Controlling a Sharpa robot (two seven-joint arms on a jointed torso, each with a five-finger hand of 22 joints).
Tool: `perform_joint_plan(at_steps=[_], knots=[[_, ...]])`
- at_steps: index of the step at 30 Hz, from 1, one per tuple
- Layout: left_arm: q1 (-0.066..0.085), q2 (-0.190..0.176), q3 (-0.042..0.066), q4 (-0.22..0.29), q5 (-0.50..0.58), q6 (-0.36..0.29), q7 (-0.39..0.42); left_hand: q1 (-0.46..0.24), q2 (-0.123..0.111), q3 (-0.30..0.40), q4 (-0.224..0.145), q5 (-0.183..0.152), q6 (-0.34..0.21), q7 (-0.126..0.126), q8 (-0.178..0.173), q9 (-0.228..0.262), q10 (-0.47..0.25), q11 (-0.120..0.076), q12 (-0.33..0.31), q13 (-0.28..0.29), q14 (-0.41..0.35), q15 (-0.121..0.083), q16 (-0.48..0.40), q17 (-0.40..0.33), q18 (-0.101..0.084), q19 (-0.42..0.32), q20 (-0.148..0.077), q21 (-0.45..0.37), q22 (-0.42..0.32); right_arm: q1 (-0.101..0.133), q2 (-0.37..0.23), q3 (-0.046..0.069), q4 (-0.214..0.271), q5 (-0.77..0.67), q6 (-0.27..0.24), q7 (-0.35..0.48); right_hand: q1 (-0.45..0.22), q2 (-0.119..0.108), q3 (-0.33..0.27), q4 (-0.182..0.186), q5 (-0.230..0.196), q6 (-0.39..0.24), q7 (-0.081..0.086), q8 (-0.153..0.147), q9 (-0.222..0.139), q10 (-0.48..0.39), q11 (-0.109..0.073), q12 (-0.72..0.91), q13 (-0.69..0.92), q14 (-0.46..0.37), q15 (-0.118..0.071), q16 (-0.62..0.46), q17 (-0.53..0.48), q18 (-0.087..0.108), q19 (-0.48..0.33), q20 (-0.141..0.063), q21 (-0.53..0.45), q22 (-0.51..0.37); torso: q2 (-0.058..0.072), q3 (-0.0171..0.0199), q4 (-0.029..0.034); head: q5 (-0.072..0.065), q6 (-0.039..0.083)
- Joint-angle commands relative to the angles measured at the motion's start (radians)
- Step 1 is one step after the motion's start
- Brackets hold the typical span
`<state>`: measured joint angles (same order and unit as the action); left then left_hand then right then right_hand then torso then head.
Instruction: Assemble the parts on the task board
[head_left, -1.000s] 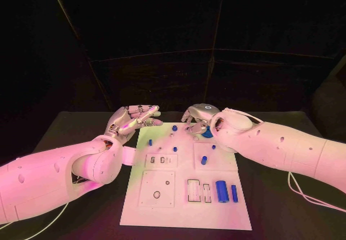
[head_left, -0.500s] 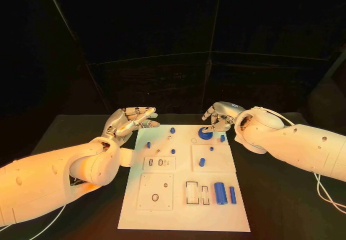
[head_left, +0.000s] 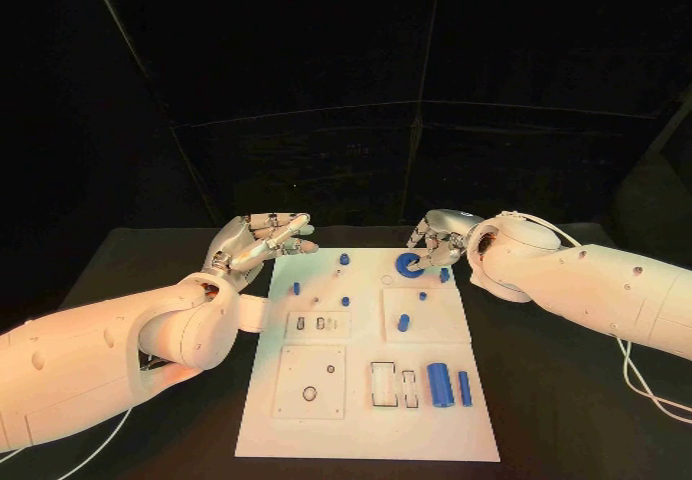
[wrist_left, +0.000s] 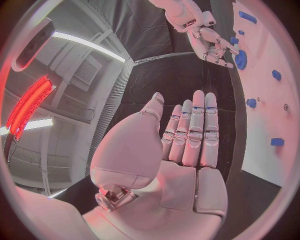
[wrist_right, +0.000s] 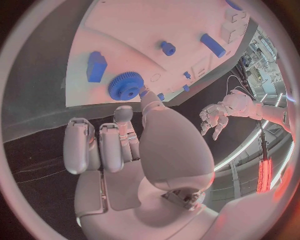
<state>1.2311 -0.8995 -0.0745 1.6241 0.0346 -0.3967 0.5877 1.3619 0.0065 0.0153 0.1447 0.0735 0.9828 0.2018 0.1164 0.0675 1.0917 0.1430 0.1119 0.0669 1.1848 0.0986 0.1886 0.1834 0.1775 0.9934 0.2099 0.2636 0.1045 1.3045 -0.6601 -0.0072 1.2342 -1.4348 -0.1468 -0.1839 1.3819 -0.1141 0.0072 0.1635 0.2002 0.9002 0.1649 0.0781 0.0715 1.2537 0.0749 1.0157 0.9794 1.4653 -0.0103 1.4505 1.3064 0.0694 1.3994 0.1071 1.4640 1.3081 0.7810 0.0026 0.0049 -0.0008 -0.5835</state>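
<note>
Up at the far end of the board (head_left: 368, 420) we've got the gear (head_left: 410, 266) lying flat, hole facing up, so its axis runs straight up off the plate with the teeth all around. It's a disc, so no real long axis to speak of. Our right hand (head_left: 444, 233) hovers just behind it, fingers (wrist_right: 87, 145) curled loosely and apart, holding nothing as far as we can tell. In the right wrist view the gear (wrist_right: 127, 86) sits just off the fingertips with a short block (wrist_right: 95, 65) beside it, the thumb tip at the gear's rim.

Our left hand (head_left: 264, 238) sits off the board's far left corner over the worktop (head_left: 130, 260), palm facing sideways, fingers (wrist_left: 194, 132) straight and side by side, empty.

Our guess at the step: the gear looks about to be grasped, and we can't tell from here whether it's fully down on its peg. If it's not, the next move calls for a light press from above, kept level so it doesn't cock on the shaft.

After that, there's still plenty lying loose: two cylinders (head_left: 451, 385) at the near right, long axes running near to far, next to open slots (head_left: 394, 385). Those need a pinch across the short side.
</note>
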Motion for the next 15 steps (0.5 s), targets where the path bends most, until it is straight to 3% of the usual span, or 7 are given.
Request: perform_joint_plan(at_steps=[1, 15], knots=[[0.002, 0.002, 0.001, 0.0, -0.006, 0.015, 0.005, 0.004, 0.001, -0.001, -0.006, 0.006, 0.003, 0.005, -0.004, -0.001, 0.002, 0.008, -0.006, -0.001, -0.006, 0.002, -0.006, 0.001, 0.006, -0.004, 0.003, -0.006, -0.001, 0.002, 0.008, 0.001, -0.01, -0.039, 0.057, -0.012, 0.015, 0.004, -0.003, 0.007, 0.001, -0.005, 0.001, 0.006, 0.001, 0.029, 0.001, 0.078, 0.081, 0.065, 0.01, 0.013, 0.042, -0.016, 0.01, 0.003, 0.007, 0.02, 0.0, -0.0011, 0.0006, 0.0, -0.001], [0.002, 0.002, 0.001, -0.001, -0.006, 0.015, 0.004, 0.004, 0.001, -0.001, -0.006, 0.006, 0.003, 0.005, -0.004, -0.001, 0.002, 0.008, -0.006, -0.001, -0.006, 0.002, -0.006, 0.001, 0.006, -0.004, 0.003, -0.006, -0.001, 0.001, 0.019, 0.001, -0.022, -0.058, 0.084, -0.012, 0.034, 0.021, -0.008, 0.009, 0.007, 0.013, -0.001, 0.018, 0.004, 0.054, 0.001, 0.164, 0.174, 0.068, 0.011, 0.027, 0.069, -0.018, 0.016, 0.005, 0.013, 0.034, 0.0, -0.0012, 0.0008, -0.003, -0.003]])
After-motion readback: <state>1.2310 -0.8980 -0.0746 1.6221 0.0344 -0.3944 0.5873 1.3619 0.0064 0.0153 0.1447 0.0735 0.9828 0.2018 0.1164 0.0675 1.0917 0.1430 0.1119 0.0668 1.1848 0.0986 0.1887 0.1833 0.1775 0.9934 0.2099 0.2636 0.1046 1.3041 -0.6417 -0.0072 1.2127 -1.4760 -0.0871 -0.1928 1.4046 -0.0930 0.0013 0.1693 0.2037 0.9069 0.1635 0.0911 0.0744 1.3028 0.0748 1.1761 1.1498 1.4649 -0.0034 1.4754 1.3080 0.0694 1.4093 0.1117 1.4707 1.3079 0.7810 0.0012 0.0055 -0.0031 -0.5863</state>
